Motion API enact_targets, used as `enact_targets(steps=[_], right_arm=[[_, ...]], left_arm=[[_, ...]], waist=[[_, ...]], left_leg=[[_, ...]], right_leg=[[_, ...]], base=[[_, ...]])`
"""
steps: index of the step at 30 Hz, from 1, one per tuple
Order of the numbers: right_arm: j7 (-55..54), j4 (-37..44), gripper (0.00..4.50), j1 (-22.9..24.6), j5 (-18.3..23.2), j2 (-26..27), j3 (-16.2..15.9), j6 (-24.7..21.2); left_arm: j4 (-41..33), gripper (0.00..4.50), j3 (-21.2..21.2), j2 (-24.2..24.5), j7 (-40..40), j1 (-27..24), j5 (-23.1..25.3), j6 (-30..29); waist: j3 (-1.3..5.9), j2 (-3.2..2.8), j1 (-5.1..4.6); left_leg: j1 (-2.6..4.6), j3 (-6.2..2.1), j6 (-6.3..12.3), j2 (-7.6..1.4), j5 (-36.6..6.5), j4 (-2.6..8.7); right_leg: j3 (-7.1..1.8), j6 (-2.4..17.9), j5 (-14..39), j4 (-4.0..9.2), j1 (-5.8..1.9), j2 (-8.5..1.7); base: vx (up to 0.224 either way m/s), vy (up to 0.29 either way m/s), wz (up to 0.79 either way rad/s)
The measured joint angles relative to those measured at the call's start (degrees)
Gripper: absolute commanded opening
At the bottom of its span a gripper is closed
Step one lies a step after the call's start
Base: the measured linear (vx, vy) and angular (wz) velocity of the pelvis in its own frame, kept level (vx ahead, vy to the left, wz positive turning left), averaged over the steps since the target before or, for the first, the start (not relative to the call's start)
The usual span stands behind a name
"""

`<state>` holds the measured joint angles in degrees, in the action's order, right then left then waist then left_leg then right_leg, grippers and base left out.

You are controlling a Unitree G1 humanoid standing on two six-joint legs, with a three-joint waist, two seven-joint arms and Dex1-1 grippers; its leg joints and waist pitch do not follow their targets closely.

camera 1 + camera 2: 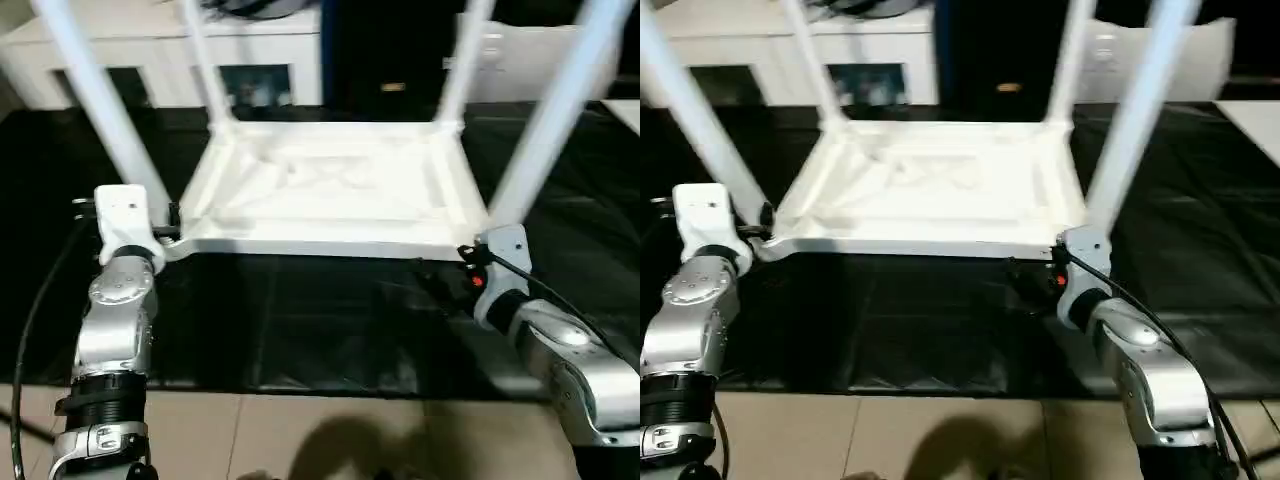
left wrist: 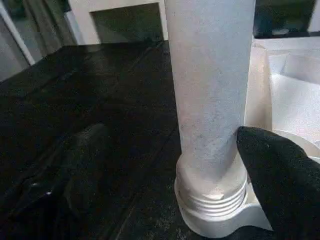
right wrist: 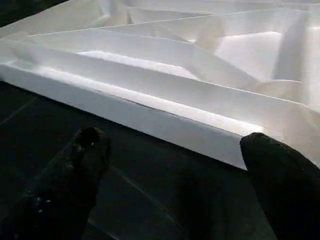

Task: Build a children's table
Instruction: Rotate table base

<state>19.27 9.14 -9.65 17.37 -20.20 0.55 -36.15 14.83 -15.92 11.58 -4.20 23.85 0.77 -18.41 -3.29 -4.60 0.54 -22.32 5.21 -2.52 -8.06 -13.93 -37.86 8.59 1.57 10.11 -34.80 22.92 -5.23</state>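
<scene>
Table: we saw the children's table (image 1: 330, 190) lying upside down on the black mat (image 1: 300, 320), its ribbed underside facing up and all four legs standing upward from the corner sockets.
Key relation: the near long edge of the top ran across in front of us, with one gripper at each near corner; the legs' long axis was upright, roughly square to the fingers' reach.
Left gripper: we found the left gripper (image 2: 165, 165) spread wide around the base of the near-left leg (image 2: 210, 90), one finger (image 2: 282, 175) just beside the leg's threaded collar (contact could not be settled), the other well apart over the mat; nothing was gripped.
Right gripper: the right gripper (image 3: 175, 170) was likewise spread, hovering just short of the table's near edge (image 3: 140, 117), holding nothing.
Nearer arm: we judged each arm nearest to its own corner; the left sat closer to its leg.
Surroundings: a white cabinet (image 1: 170, 55) stood behind the mat, tiled floor (image 1: 330, 435) in front.
Obstructions: none lay between fingers and table (the mat's creases aside).
</scene>
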Motion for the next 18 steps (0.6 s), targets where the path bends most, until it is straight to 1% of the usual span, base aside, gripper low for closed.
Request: enact_targets(steps=[4, 5, 7, 9, 12, 13, 15, 18], right_arm=[[0.92, -0.98, 4.50, -0.11, 0.04, -0.05, -0.21, 0.00], [1.70, -1.48, 4.50, -0.37, 0.19, -0.10, -0.45, -0.02], [2.59, -1.76, 4.50, -0.76, 0.44, -0.09, -0.87, -0.05], [3.24, -3.11, 4.50, -1.35, 0.68, 0.06, -0.91, -0.21], [3.77, -5.81, 4.50, -2.21, 0.77, 0.20, -0.93, -0.15], [3.79, -6.53, 4.50, -2.38, 0.75, 0.29, -0.94, -0.12], [3.75, -9.59, 4.50, -3.57, 0.23, 0.56, -0.96, 0.14], [3.59, -12.81, 4.50, -4.90, -0.23, 0.96, -0.80, 0.89]], left_arm=[[2.87, 4.47, -0.21, -0.36, 0.08, 1.88, -1.45, 1.57], [5.95, 4.47, -0.57, 0.22, 0.93, 3.75, -2.28, 2.92], [8.29, 4.47, -1.08, 1.31, 2.11, 5.26, -2.86, 4.23], [12.62, 4.47, -1.58, 2.60, 4.28, 7.84, -3.73, 5.28], [20.86, 4.47, -1.77, 4.91, 10.03, 12.15, -5.48, 7.10], [22.45, 4.47, -1.76, 5.29, 11.45, 12.94, -5.67, 7.51], [28.78, 4.47, -1.58, 6.35, 15.31, 15.85, -6.08, 8.68], [33.98, 4.47, -1.17, 7.89, 20.18, 17.63, -6.14, 10.11]], waist=[[-0.13, 0.23, 0.34], [-0.16, 0.29, 0.34], [-0.19, 0.34, 0.29], [-0.22, 0.44, 0.11], [-0.24, 0.50, -0.10], [-0.24, 0.50, -0.12], [-0.25, 0.52, -0.17], [-0.24, 0.52, -0.07]], left_leg=[[0.12, 0.15, -0.14, -0.07, 0.02, 0.02], [0.16, 0.17, -0.24, -0.08, 0.03, 0.03], [0.17, 0.19, -0.36, -0.08, 0.08, 0.10], [0.24, 0.22, -0.42, -0.08, 0.13, 0.14], [0.24, 0.22, -0.45, -0.08, 0.16, 0.21], [0.22, 0.22, -0.45, -0.08, 0.16, 0.23], [0.15, 0.23, -0.44, -0.08, 0.16, 0.28], [0.14, 0.29, -0.26, -0.08, 0.26, 0.44]], right_leg=[[-0.01, -0.19, 0.08, 0.00, -0.05, -0.01], [-0.01, -0.24, 0.04, 0.00, -0.08, -0.01], [-0.01, -0.26, -0.02, 0.00, -0.08, -0.01], [-0.03, -0.27, -0.05, 0.01, -0.09, -0.02], [-0.02, -0.28, -0.06, 0.03, -0.09, -0.02], [-0.02, -0.28, -0.06, 0.06, -0.08, -0.02], [-0.02, -0.26, -0.08, 0.10, -0.02, -0.03], [-0.03, -0.01, -0.21, 0.16, 0.01, -0.04]], base=[[0.000, 0.000, 0.00], [0.000, 0.000, 0.00], [0.000, 0.000, 0.00], [0.000, 0.000, 0.00], [0.000, 0.000, 0.00], [0.000, 0.000, 0.00], [0.000, 0.000, 0.00], [0.000, 0.000, 0.00]])
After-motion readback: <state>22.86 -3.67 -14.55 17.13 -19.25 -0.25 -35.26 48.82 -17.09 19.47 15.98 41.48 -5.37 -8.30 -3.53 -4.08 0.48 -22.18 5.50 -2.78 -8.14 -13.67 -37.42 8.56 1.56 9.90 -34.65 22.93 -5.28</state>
